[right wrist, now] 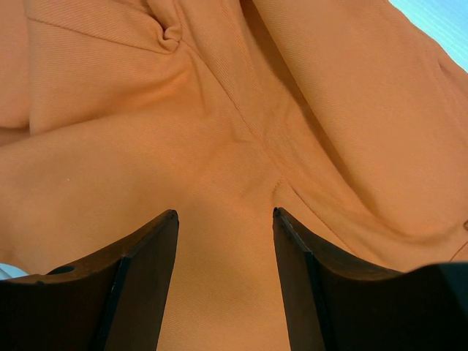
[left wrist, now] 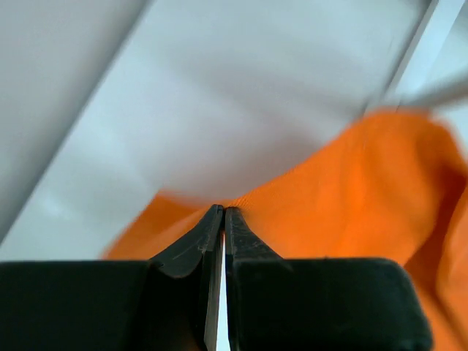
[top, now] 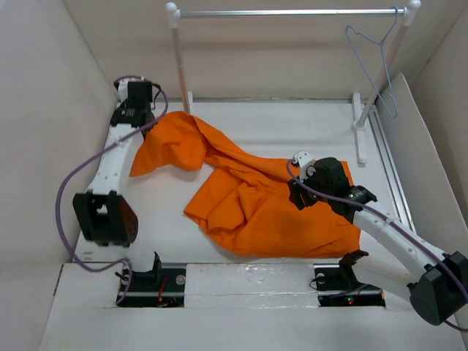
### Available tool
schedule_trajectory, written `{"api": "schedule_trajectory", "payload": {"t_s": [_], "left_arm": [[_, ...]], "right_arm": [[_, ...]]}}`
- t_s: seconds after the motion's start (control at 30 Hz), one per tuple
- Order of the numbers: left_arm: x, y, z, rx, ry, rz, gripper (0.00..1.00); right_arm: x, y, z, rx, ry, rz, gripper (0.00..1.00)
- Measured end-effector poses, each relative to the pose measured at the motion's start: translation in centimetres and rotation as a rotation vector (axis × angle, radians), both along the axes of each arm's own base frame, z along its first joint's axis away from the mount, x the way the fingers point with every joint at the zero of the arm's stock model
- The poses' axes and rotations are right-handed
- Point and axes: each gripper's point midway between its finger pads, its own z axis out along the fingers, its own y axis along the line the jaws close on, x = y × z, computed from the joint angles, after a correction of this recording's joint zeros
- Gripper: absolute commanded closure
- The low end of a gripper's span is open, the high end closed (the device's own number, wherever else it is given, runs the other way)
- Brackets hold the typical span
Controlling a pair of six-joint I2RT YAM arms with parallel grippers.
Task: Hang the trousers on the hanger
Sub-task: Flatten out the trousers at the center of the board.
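The orange trousers (top: 248,208) lie crumpled across the table, from the far left to the near right. My left gripper (top: 152,119) is at their far left end. In the left wrist view its jaws (left wrist: 223,210) are pressed together, with an edge of the orange cloth (left wrist: 351,190) pinched at the tips. My right gripper (top: 297,191) is open just above the right part of the trousers. In the right wrist view its fingers (right wrist: 225,213) stand apart over flat cloth (right wrist: 219,124). The pale wire hanger (top: 376,66) hangs on the rail at the far right, apart from both grippers.
A white-posted rail (top: 292,12) spans the back, with its left post (top: 179,66) right beside the trousers' far end. White walls enclose the table on the left, back and right. A slanted white board (top: 417,146) runs along the right side.
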Motion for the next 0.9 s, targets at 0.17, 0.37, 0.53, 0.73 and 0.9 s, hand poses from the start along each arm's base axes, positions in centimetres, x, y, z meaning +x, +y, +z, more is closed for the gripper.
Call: {"api": "schedule_trajectory", "payload": {"t_s": [0.17, 0.37, 0.53, 0.73, 0.9], "left_arm": [[11.7, 2.0, 4.2, 0.085, -0.103, 0.076, 0.48], [13.5, 3.0, -3.5, 0.079, 0.048, 0.088, 0.26], [5.0, -0.1, -7.7, 0.012, 0.206, -0.007, 0.33], [-4.2, -16.6, -4.5, -0.141, 0.072, -0.428, 0.28], [-11.2, -20.7, -11.8, -0.206, 0.251, -0.563, 0.20]], "right_arm": [[0.5, 0.6, 1.2, 0.016, -0.013, 0.022, 0.37], [0.8, 0.3, 2.5, 0.014, -0.044, 0.007, 0.32], [1.3, -1.5, 3.1, -0.014, -0.073, -0.073, 0.78], [3.8, -6.7, 2.6, -0.075, -0.071, -0.285, 0.68], [6.6, -12.8, 1.0, -0.090, -0.026, -0.509, 0.31]]}}
